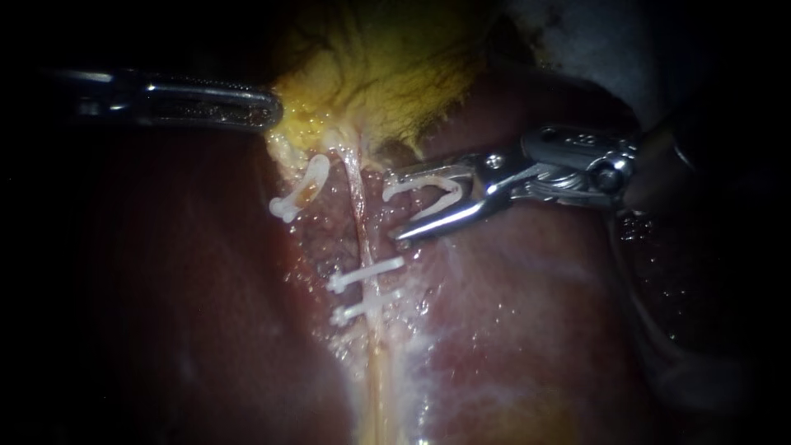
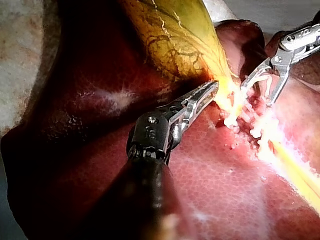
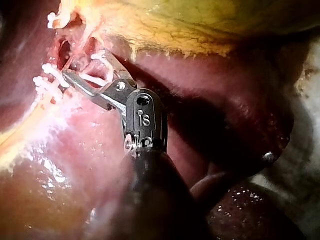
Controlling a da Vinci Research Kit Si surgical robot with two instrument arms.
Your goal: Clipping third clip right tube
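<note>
Now the right instrument (image 1: 395, 206) has its hand spread yet clamped on an open white clip (image 1: 428, 194), just right of the right tube (image 1: 356, 185), not around it; two closed clips (image 1: 367, 274) cross that tube nearer; the left instrument (image 1: 268, 107), hand together, touches the gallbladder (image 1: 379, 66).

you've got dark red wet liver (image 1: 535, 330), yellow veined gallbladder (image 1: 379, 66) above it, pale cloth (image 1: 593, 41) upper right

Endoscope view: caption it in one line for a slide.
Right instrument carries an open clip beside the tube, above two clips already set across it.
</note>
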